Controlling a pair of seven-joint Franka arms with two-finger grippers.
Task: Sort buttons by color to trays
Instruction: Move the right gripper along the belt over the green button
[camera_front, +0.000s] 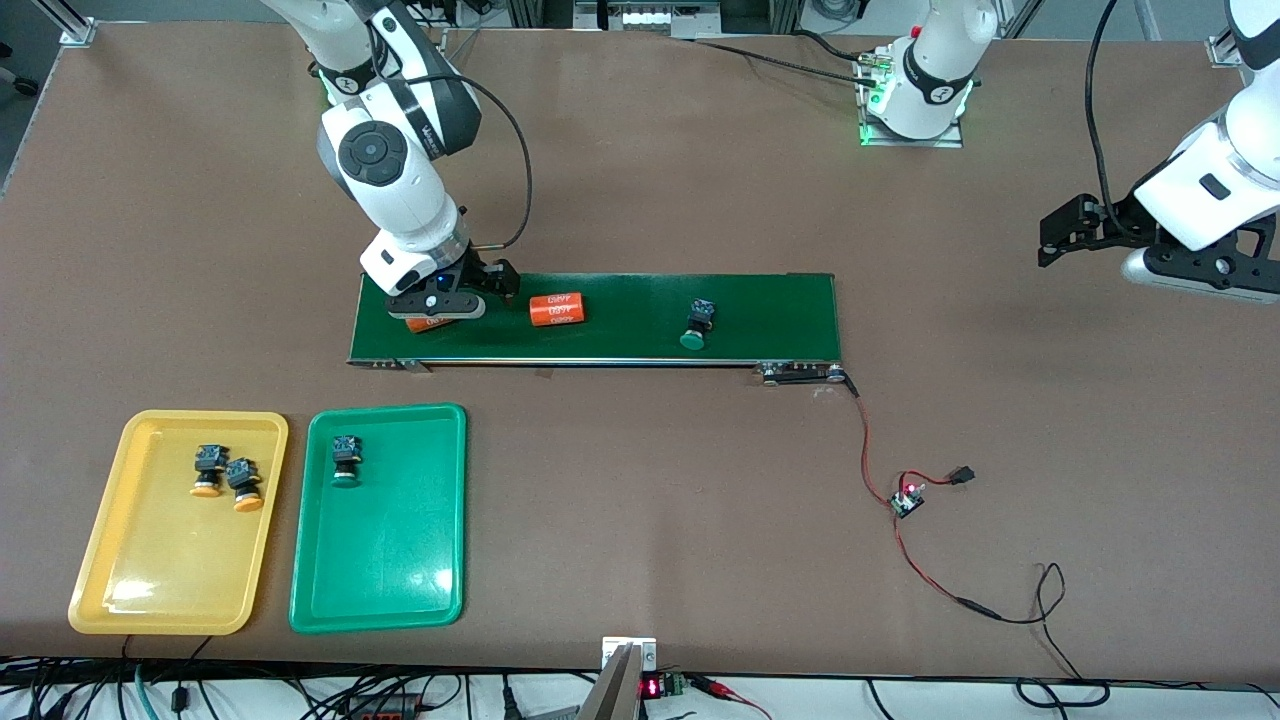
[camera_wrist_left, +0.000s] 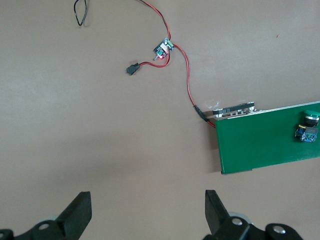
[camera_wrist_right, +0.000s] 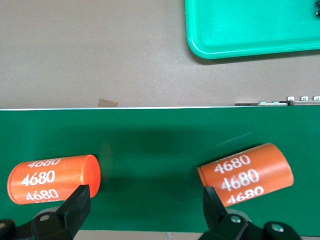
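Two orange-capped buttons (camera_front: 207, 470) (camera_front: 243, 484) lie in the yellow tray (camera_front: 120, 560). One green-capped button (camera_front: 346, 460) lies in the green tray (camera_front: 400, 560). Another green-capped button (camera_front: 697, 325) lies on the dark-green belt; it also shows in the left wrist view (camera_wrist_left: 306, 127). My right gripper (camera_front: 490, 288) is open and empty, low over the belt between two orange cylinders (camera_wrist_right: 145, 200). A corner of the green tray (camera_wrist_right: 250, 25) shows in the right wrist view. My left gripper (camera_front: 1060, 235) waits open and empty over bare table at the left arm's end (camera_wrist_left: 147, 205).
The conveyor belt (camera_front: 620, 340) crosses the middle of the table. Two orange "4680" cylinders lie on it, one (camera_front: 556, 309) (camera_wrist_right: 52, 177) in plain view, one (camera_front: 430, 323) (camera_wrist_right: 247, 175) partly under my right gripper. A small circuit board (camera_front: 908, 497) with red wires lies nearer the front camera than the belt's end.
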